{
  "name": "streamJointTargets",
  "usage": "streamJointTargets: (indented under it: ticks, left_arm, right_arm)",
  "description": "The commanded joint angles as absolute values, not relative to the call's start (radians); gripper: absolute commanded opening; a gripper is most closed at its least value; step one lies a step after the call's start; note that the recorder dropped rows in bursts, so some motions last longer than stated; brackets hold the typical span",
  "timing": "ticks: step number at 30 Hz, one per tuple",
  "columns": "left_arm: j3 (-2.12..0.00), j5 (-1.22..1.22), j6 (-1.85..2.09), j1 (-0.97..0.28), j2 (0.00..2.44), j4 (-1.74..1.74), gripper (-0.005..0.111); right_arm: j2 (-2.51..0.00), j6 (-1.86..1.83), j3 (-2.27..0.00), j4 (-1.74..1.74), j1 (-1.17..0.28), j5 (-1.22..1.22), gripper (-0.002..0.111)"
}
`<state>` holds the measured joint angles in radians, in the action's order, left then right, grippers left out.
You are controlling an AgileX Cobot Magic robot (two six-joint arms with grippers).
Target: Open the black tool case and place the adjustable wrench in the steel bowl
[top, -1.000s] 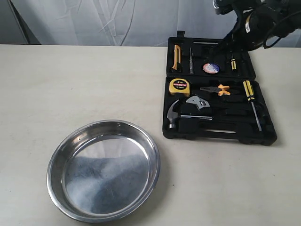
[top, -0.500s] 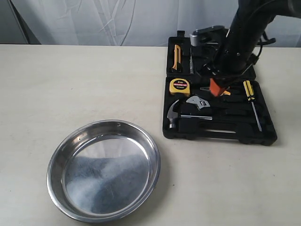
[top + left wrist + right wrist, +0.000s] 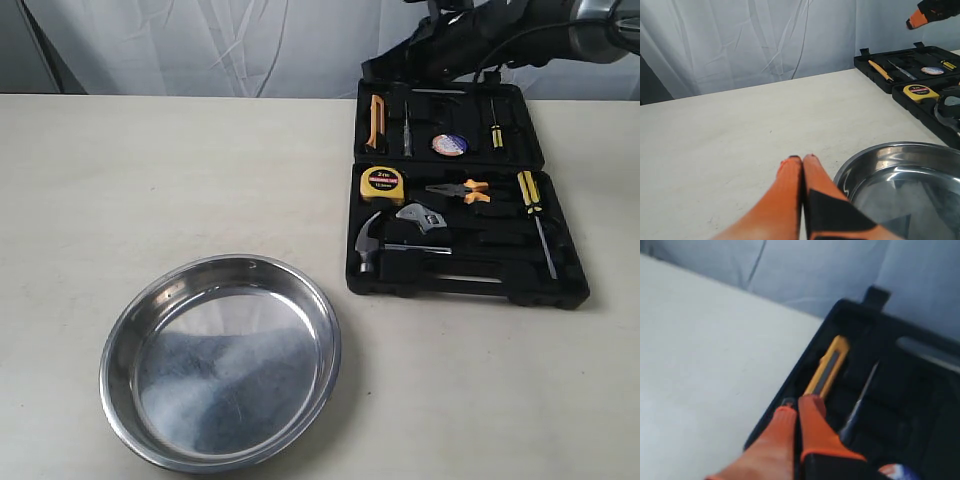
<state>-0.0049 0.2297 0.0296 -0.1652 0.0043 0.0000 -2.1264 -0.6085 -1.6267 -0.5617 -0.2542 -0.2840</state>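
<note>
The case (image 3: 520, 292) lies open; the wrench (image 3: 425, 218) rests in its front tray, the bowl (image 3: 220, 360) beyond its front-left corner. My right gripper (image 3: 792, 407), fingers pressed together, empty, hovers above its lid. Next I must drop to the wrench, spread, grasp. My left gripper (image 3: 801, 159) is clenched, empty.

Blk case (image 3: 470, 291), silver bowl (image 3: 160, 300), yel/blk tape measure (image 3: 382, 182)

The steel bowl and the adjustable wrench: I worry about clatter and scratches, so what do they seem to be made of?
Steel bowl: apparently polished stainless steel. It mirrors light and shade and has a bright rolled rim. Adjustable wrench: the head is silvery bare metal, likely steel. The handle looks black, but whether that is a coating or a grip cannot be told at this size.
</note>
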Motion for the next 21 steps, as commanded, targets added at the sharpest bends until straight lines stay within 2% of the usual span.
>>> streamJointTargets:
  ticks: [1,6,11,18,21]
  left_arm:
    - [0.0,0.224,0.029,-0.172,0.0,0.0,0.0]
    - [0.0,0.224,0.029,-0.172,0.0,0.0,0.0]
    - [0.0,0.224,0.029,-0.172,0.0,0.0,0.0]
    - [0.0,0.224,0.029,-0.172,0.0,0.0,0.0]
    - [0.0,0.224,0.029,-0.172,0.0,0.0,0.0]
  right_arm:
    - [-2.139,-0.59,-1.631,-0.463,-0.197,-0.209,-0.001]
    - [-2.139,-0.343,-1.631,-0.233,-0.108,-0.324,-0.001]
    - [-2.139,-0.083,-1.654,0.044,-0.06,-0.642,-0.001]
    - [-2.136,-0.21,-1.723,-0.082,-0.083,-1.184,-0.001]
    - [-2.135,-0.331,-1.719,-0.189,-0.104,-1.221,-0.001]
